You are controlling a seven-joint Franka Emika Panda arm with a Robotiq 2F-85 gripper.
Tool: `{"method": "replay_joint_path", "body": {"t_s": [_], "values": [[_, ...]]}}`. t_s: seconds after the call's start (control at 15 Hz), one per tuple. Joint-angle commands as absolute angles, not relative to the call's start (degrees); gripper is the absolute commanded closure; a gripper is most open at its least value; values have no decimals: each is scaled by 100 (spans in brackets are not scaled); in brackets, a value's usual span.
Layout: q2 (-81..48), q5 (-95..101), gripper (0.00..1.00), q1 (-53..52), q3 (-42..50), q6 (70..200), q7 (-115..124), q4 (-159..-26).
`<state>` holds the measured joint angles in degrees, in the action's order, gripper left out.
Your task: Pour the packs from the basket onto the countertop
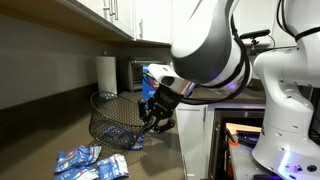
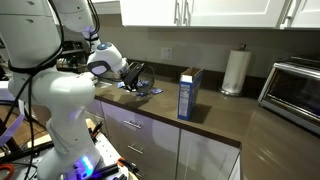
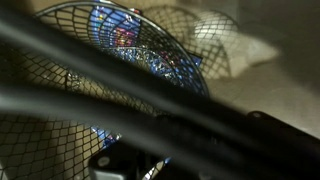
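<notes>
1. Wrist view is filled by the black mesh of the basket [image 3: 60, 130], blurred and very close, with blue packs [image 3: 140, 40] showing through the wire.
2. In an exterior view the jaws are clamped on the basket's rim, on the side towards the front edge of the bench [image 1: 40, 130]. The basket sits low over the bench, and whether it touches cannot be told.
3. More packs lie in a loose heap on the bench just beside the basket, between the back wall and the front edge.
4. In an exterior view the basket is at the bench's end by the robot. A blue box [image 2: 188, 93] stands near the front edge, well apart from it. Bare bench lies between the box and the paper towel roll [image 2: 235, 70] at the back edge.
</notes>
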<state>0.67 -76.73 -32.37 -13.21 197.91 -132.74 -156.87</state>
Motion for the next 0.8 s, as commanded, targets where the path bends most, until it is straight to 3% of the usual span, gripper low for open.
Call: {"method": "replay_joint_path", "body": {"t_s": [0.0, 0.6, 0.73], "values": [[387, -8018, 97, -3177, -1391, 19791, -14121, -15862], [611, -8777, 97, -2722, -2049, 19790, -15557, -15928], [229, -7826, 97, -2150, -2439, 19790, -14977, -15891]]}}
